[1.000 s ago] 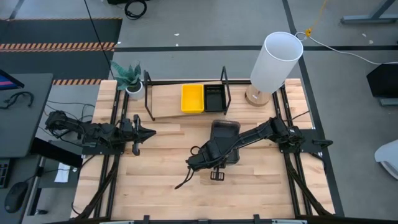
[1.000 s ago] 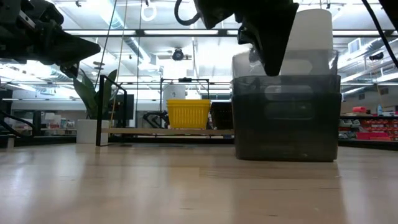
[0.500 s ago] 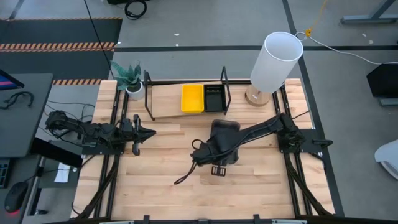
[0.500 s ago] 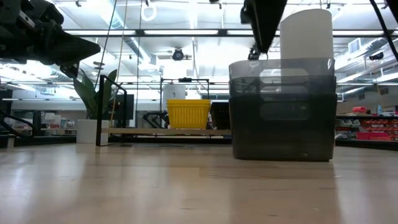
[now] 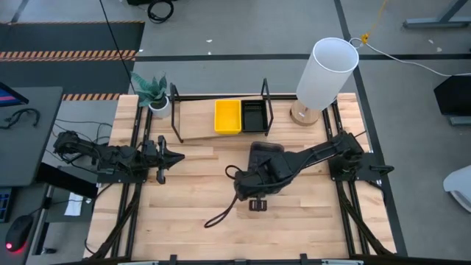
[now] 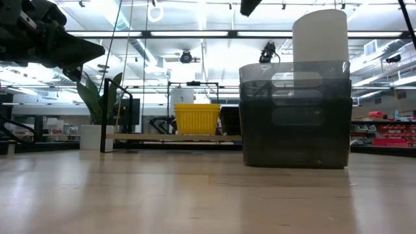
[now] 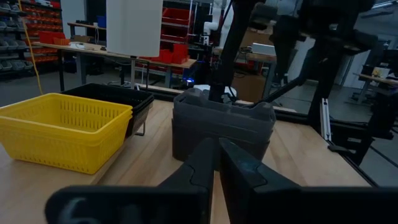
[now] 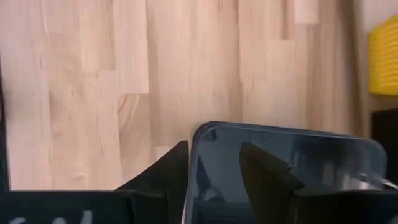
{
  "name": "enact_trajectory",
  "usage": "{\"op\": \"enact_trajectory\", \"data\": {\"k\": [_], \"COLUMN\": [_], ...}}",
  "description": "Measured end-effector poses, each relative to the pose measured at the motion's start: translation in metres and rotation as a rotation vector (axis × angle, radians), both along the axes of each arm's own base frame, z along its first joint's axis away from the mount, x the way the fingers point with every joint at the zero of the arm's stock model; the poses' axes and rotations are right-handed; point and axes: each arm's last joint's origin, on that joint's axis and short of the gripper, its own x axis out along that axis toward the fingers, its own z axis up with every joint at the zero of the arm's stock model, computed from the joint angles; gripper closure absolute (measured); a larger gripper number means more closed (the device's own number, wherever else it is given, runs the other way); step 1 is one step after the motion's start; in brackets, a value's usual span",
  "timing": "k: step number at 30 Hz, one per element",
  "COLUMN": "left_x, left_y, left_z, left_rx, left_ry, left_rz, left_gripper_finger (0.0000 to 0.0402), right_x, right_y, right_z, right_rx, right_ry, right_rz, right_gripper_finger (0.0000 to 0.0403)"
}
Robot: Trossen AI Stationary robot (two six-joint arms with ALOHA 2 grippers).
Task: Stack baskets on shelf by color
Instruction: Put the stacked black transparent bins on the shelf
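Since a second ago the right end effector (image 8: 214,165) has risen off the grey basket stack (image 5: 266,160), fingers parted, straddling its near rim from above. The stack stands on open bench (image 5: 199,206) before the shelf (image 5: 197,120), where yellow (image 5: 227,116) and black (image 5: 254,116) baskets sit. Left end effector (image 5: 176,156) waits, closed.

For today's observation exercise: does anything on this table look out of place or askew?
The dark grey baskets stand nested on the open table, not on the shelf where the yellow basket and black basket sit. Nothing looks spilled or damaged.
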Motion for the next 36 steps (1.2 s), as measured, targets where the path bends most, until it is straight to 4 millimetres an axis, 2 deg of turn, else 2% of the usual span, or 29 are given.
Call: {"op": "enact_trajectory", "data": {"k": [7,15,20,27,36], "left_x": [0.0,0.0,0.0,0.0,0.0], "left_y": [0.0,0.0,0.0,0.0,0.0], "left_z": [0.0,0.0,0.0,0.0,0.0], "left_rx": [0.0,0.0,0.0,0.0,-0.001], "left_ry": [0.0,0.0,0.0,0.0,-0.002], "left_rz": [0.0,0.0,0.0,0.0,0.0], "left_gripper_finger": [0.0368,0.0371,0.0373,0.0366,0.0373], "right_x": [-0.018,-0.066,-0.096,-0.128,-0.163], "right_y": [-0.006,-0.027,-0.041,-0.061,-0.079], "right_z": [0.012,-0.005,-0.017,-0.033,-0.032], "right_rx": [-0.018,0.016,-0.015,-0.036,-0.149], "right_ry": [-0.098,-0.321,-0.541,-0.885,-1.374], "right_rz": [0.001,-0.024,-0.011,0.053,0.131], "right_gripper_finger": [0.0267,0.0275,0.0275,0.0275,0.0275]}}
